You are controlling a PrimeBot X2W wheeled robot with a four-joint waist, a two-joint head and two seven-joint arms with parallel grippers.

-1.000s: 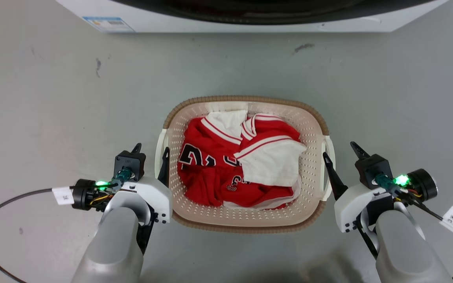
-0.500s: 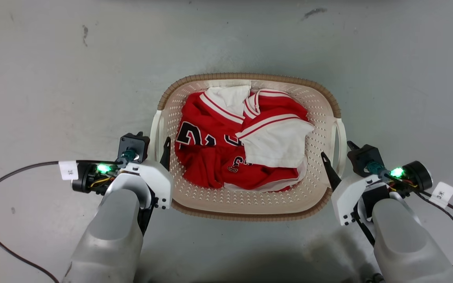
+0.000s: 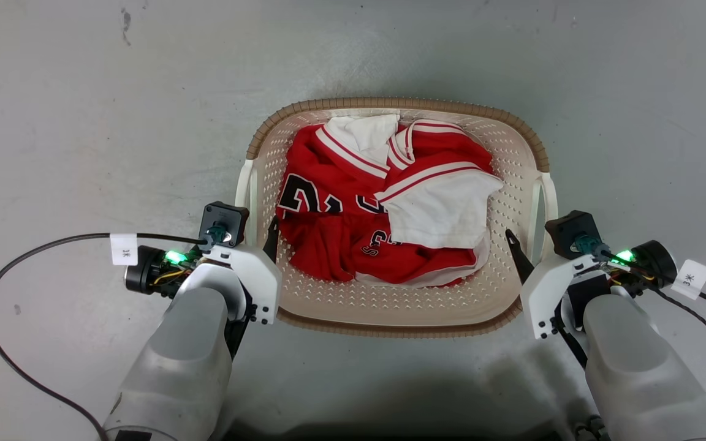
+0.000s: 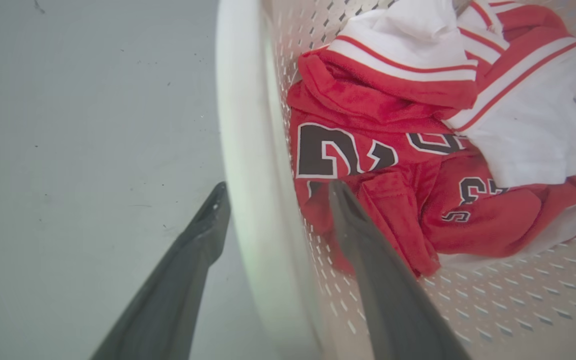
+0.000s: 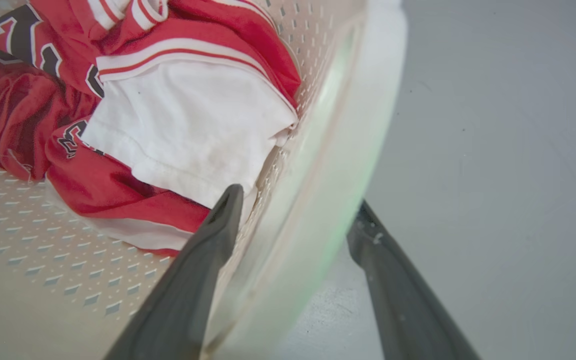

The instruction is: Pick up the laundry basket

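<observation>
1. Grey floor (image 3: 83, 92) is seen on every side, and the cream perforated plastic laundry basket (image 3: 390, 300) with a brown woven-look rim is placed on it between the two arms. It has not left the floor.
2. A crumpled red jersey with black numerals (image 3: 341, 245) and a white garment (image 3: 439, 214) are carried inside, heaped toward the far side.
3. The left hand (image 4: 278, 187) is held released: one dark finger is set outside the white left loop handle (image 4: 248, 150), the other inside the wall, with gaps showing on both sides.
4. The right hand (image 5: 299, 197) is likewise unclenched and straddles the white right loop handle (image 5: 348, 150), with its inner finger close to the white garment.
5. Risk one: if a lift is begun before both hands are clenched, the handles could be slipped past and nothing raised.
6. Risk two: cloth could be pinched by the right inner finger, so the grip on smooth plastic would be weakened.
7. Risk three: if one side is raised ahead of the other, the basket would be tilted and the clothes could be spilled.
8. Risk four: the black cable (image 3: 34, 251) hanging in a loop by the left arm could be snagged as the arms are raised.
</observation>
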